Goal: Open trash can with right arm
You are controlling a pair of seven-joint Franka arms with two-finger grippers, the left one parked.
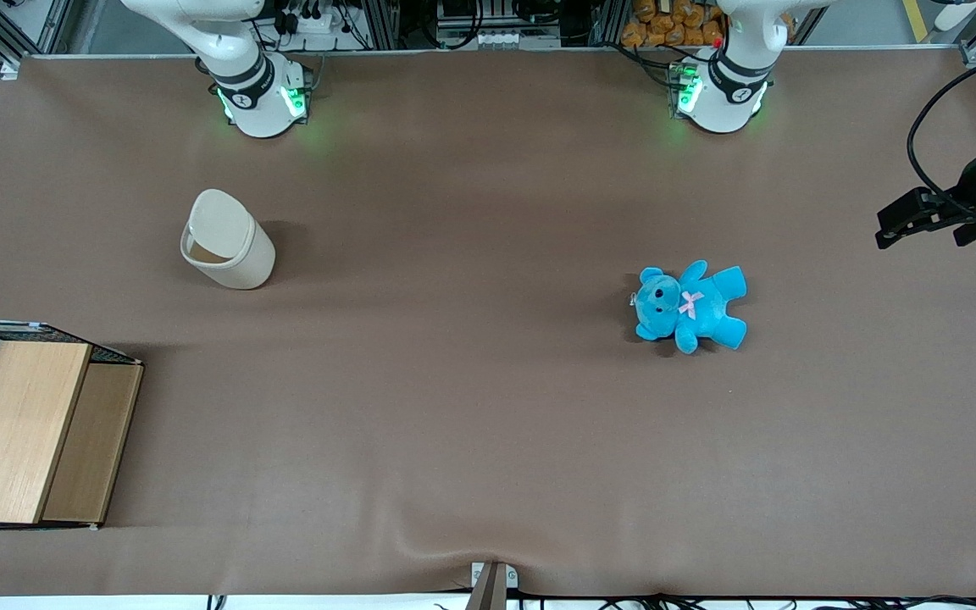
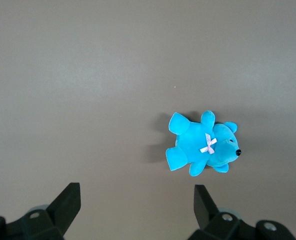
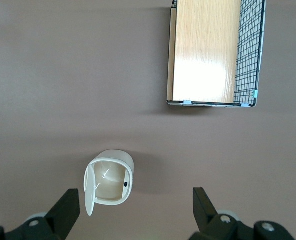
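The cream-beige trash can (image 1: 234, 254) stands on the brown table near the working arm's base (image 1: 261, 97). Its lid (image 1: 219, 222) is tipped up and the mouth is open. In the right wrist view the trash can (image 3: 119, 167) shows from high above, with its lid (image 3: 89, 192) swung aside and the empty inside visible. My right gripper (image 3: 134, 212) hangs well above the table, open and empty, with its fingers (image 3: 65, 210) wide apart. The can lies just off the line between them, nearer one finger. The gripper only partly shows in the front view, at the left edge.
A wooden box with wire mesh (image 1: 26, 432) stands at the working arm's end of the table, nearer the front camera than the can; it also shows in the right wrist view (image 3: 208, 50). A blue teddy (image 1: 691, 307) lies toward the parked arm's end.
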